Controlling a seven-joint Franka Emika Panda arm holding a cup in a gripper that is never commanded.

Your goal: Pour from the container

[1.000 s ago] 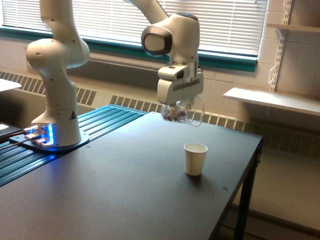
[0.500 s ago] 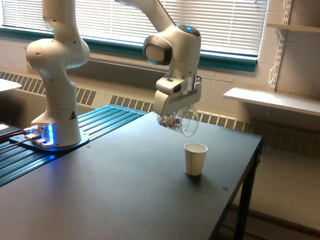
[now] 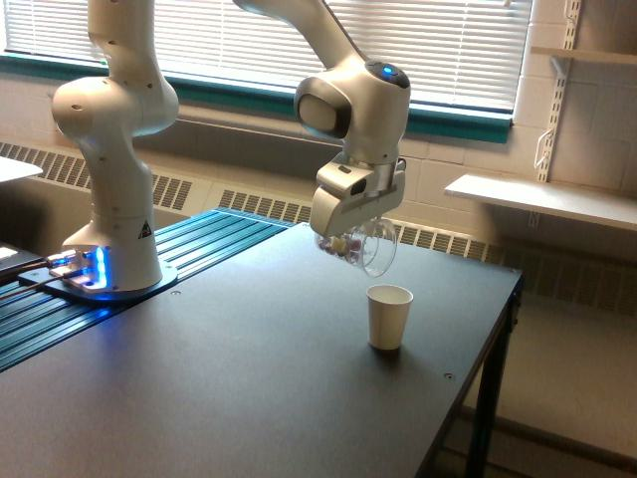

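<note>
Hand (image 3: 350, 242) clamped on tilted clear cup (image 3: 370, 248) (small items inside), above paper cup (image 3: 388, 317), arm bent downward.

Robot arm (image 3: 119, 110): 1, white, on a lit base.
Pincer (image 3: 350, 239): 1, closed on the clear cup.
Clear plastic cup (image 3: 370, 247): 1, tipped on its side in the air; small pieces inside, too small to count.
White paper cup (image 3: 388, 317): 1, upright on the worktop.
Worktop (image 3: 219, 398): 1, dark.
Ribbed teal panel (image 3: 189, 259): 1, at the exterior view's left.
Wall shelves (image 3: 537, 199): 2 at the exterior view's right.
Window with blinds (image 3: 438, 50): 1.
</note>
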